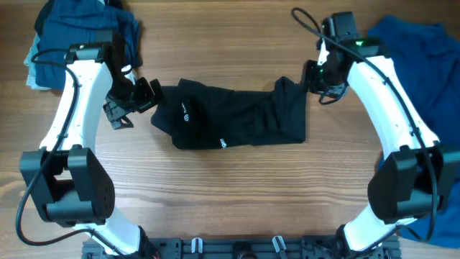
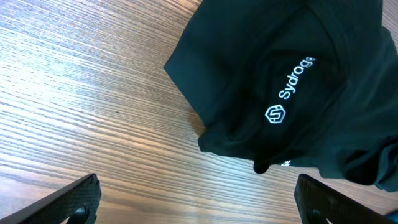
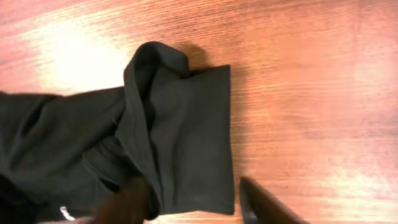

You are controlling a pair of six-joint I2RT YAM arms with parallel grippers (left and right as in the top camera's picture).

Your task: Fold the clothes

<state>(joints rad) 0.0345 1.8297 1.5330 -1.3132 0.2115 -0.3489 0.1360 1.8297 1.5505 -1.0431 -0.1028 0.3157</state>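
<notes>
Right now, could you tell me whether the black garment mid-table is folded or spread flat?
Folded, loosely: the black garment lies as a compact band of overlapping layers, its right end bunched into ridges.

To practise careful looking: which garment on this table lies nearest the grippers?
The black garment in the middle, bearing a white logo. The navy pile at far left and the blue garment at right lie farther off.

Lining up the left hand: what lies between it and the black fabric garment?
Bare wooden tabletop only, between left hand and black fabric garment; left wrist view.
</notes>
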